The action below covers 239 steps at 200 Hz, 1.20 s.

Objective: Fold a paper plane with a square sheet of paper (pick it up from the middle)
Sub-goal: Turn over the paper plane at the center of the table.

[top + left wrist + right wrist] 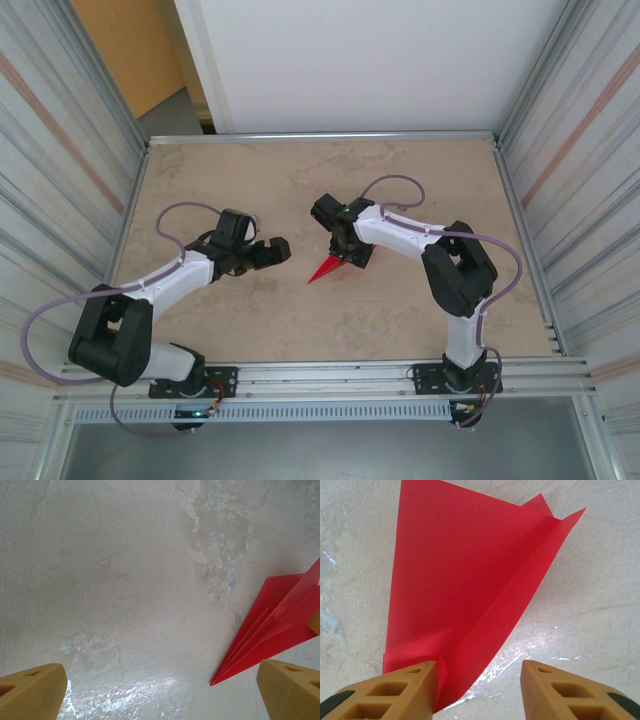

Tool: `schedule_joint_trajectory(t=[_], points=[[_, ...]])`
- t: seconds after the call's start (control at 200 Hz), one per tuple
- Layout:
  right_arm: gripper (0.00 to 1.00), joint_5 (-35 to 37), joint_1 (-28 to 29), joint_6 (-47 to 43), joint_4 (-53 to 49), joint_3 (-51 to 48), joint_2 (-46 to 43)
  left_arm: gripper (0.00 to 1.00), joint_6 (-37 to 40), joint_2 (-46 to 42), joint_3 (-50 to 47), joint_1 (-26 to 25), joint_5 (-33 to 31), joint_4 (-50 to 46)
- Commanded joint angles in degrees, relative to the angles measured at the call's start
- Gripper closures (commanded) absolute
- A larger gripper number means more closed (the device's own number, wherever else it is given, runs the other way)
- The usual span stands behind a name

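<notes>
From above, the right pincer (350,258) stands over the wide end of the paper plane (323,270). The plane lies flat on the tabletop (250,180), its nose pointing away from that pincer and toward the left pincer (272,251), which is near it but apart. The step in hand looks like a pinch on the folded plane. To do it well, the right pincer should sit low enough for one finger to slip under the layers. It should then close slowly along the centre fold, so the wings stay stacked.

At the left wrist, the left pincer (161,676) is spread wide, holding and touching nothing. The paper plane (274,625) lies ahead and off to one side, its nose near one finger.

At the right wrist, the right pincer (477,666) is about half open, its fingers (395,690) not clamped. The paper plane (465,590) stretches ahead of it. The plane's near corner lies in the gap against one finger, with bare tabletop before the other. I cannot tell whether that finger rests on the paper or beside it.
</notes>
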Motion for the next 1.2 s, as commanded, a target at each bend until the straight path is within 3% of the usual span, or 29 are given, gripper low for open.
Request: schedule_joint_trajectory(t=[0.0,0.145,0.336,0.416,0.551,0.692,0.907,1.193], points=[[0.55,0.65,-0.17,2.02,0.38,-0.89,-1.21,0.02,0.94,-0.49,-0.60,0.50,0.13,-0.81],[0.59,1.00,-0.58,2.51,1.80,-1.76,-1.19,0.02,1.11,-0.71,-0.52,0.50,0.25,-1.20],[0.72,2.15,-1.07,2.04,3.34,-2.90,-2.36,0.02,1.35,-0.67,-0.07,0.50,0.23,-1.74],[0.77,3.24,-1.12,0.60,4.58,-3.66,-3.65,0.02,0.98,-0.88,-0.14,0.50,-0.46,-1.85],[0.93,3.55,-1.58,-3.32,7.87,-5.98,-6.70,0.02,-0.83,-2.68,-1.34,0.72,-2.87,-0.71],[0.99,1.69,-2.77,-7.65,9.27,-6.09,-8.48,0.02,-2.61,-4.49,-2.31,1.38,-4.13,-0.17],[0.99,-9.25,-5.54,-18.18,16.43,-6.09,-11.87,0.02,-5.62,-6.39,-3.31,1.91,-5.19,1.66],[0.98,-35.39,-11.46,-25.53,32.48,-11.57,-12.52,0.02,-7.31,-7.66,-2.58,2.08,-5.53,3.59]])
